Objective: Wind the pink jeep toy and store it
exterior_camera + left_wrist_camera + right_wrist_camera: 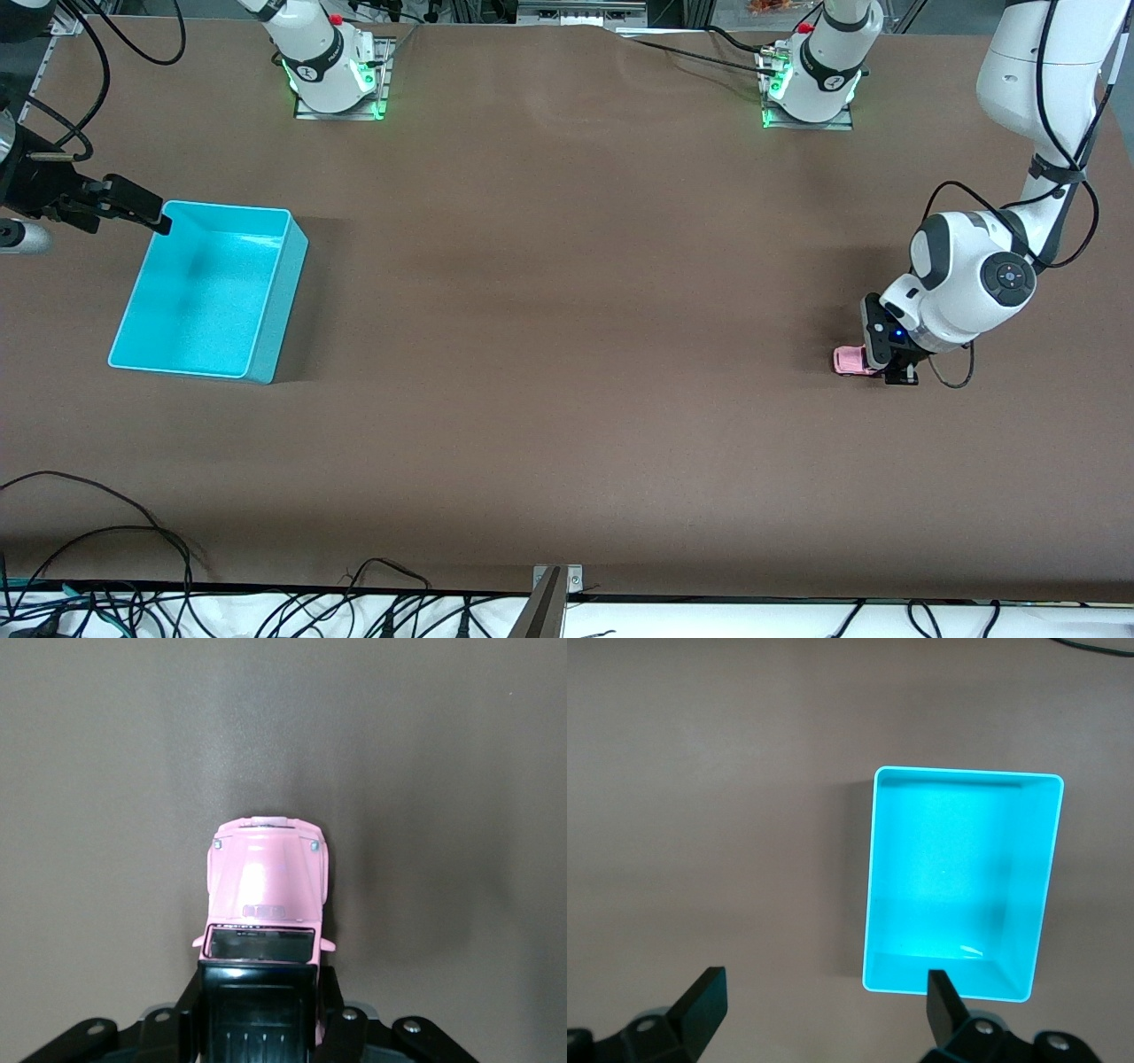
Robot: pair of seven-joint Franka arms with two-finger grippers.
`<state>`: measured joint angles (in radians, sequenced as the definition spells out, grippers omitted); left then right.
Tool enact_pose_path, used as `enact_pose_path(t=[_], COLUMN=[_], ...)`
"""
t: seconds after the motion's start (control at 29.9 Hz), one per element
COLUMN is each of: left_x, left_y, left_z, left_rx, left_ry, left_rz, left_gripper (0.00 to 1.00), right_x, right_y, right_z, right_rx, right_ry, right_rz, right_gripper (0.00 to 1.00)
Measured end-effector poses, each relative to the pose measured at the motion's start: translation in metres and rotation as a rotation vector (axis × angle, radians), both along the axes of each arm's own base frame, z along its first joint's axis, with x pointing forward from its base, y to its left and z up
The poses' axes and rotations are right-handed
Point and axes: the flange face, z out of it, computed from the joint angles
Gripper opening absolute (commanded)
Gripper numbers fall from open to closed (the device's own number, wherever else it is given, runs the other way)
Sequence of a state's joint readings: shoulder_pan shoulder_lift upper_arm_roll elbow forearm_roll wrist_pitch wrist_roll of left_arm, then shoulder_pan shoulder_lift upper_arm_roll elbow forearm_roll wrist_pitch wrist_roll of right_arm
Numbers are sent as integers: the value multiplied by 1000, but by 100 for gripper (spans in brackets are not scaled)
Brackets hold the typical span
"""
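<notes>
The pink jeep toy [266,895] is pinched across its rear by the left gripper [890,361], its long axis pointing forward from the jaws; the right gripper [819,1010] is held spread, waiting beside the turquoise bin [266,328].

The left arm reaches down to the tabletop [567,354] at its own end, its end effector [890,368] clamped on the jeep [849,360]. The right arm waits, its end effector [824,1005] spread wide above the tabletop.
</notes>
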<state>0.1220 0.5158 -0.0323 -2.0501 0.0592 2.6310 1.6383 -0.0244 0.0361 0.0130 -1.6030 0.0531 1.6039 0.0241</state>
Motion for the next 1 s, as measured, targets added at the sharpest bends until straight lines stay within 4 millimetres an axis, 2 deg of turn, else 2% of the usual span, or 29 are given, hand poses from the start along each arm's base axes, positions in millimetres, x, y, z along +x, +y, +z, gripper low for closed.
enact_pose_path(t=[0.33, 0.5, 0.73, 1.0], left_x=[0, -1, -5, -18], left_y=[2, 14, 52, 115], left_z=[0, 0, 0, 0], left_rx=[1, 3, 7, 14], left_ry=[0, 0, -4, -6], left_rz=[0, 17, 31, 39], left_gripper=[0, 0, 0, 0], right_x=[0, 0, 0, 0], right_y=[0, 0, 0, 0], right_z=[0, 0, 0, 0], right_rx=[0, 0, 0, 0], right_ry=[0, 0, 0, 0], right_rz=[0, 0, 0, 0], right_gripper=[100, 100, 100, 100])
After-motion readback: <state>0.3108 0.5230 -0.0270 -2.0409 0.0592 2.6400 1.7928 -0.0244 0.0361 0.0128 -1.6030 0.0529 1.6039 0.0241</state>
